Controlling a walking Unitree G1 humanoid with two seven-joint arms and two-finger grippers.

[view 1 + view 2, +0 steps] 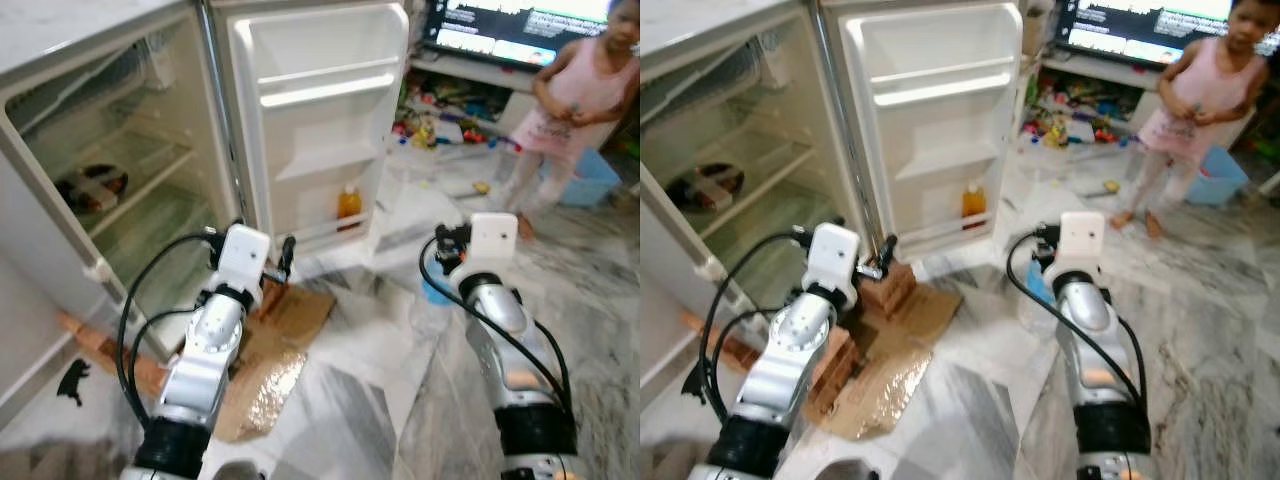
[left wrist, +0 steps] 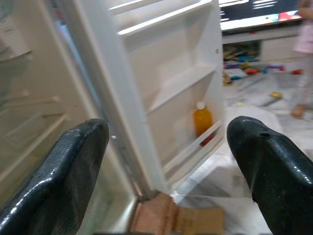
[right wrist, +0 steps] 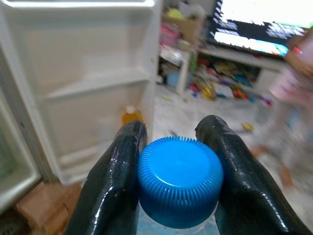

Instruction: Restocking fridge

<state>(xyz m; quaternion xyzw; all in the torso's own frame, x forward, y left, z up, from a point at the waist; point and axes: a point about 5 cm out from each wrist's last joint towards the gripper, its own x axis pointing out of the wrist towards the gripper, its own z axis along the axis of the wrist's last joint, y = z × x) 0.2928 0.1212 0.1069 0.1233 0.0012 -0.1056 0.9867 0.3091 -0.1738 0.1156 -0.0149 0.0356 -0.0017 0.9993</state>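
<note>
Blue ribbed plastic, the cap [image 3: 179, 181] of a clear water bottle [image 1: 432, 300], sits pinched between the two black fingers [image 3: 112, 186] of the right claw [image 3: 176, 171]. The grip takes only the cap, so my worry is that the bottle swings or slips free as it travels toward the open fridge [image 1: 120, 180]. A twist could also loosen the cap. In the head views the bottle hangs below the right claw at about 5 o'clock from the fridge door [image 1: 320, 130], near it but apart.

A person [image 1: 575, 100] stands at roughly 2 o'clock on the marble floor [image 1: 400, 400], and stepping closer could cross the arm's path. Cardboard [image 1: 280, 330] and bricks [image 1: 885, 290] lie at the door's foot, about 6 o'clock from the hinge, where a walking robot might trip.

Spread wide, the left claw [image 2: 166, 147] holds nothing and touches nothing; it points at the door shelves, where an orange juice bottle [image 1: 349, 205] stands on the lowest door shelf [image 1: 320, 228]. A dark dish [image 1: 92, 188] rests on an inner fridge shelf.
</note>
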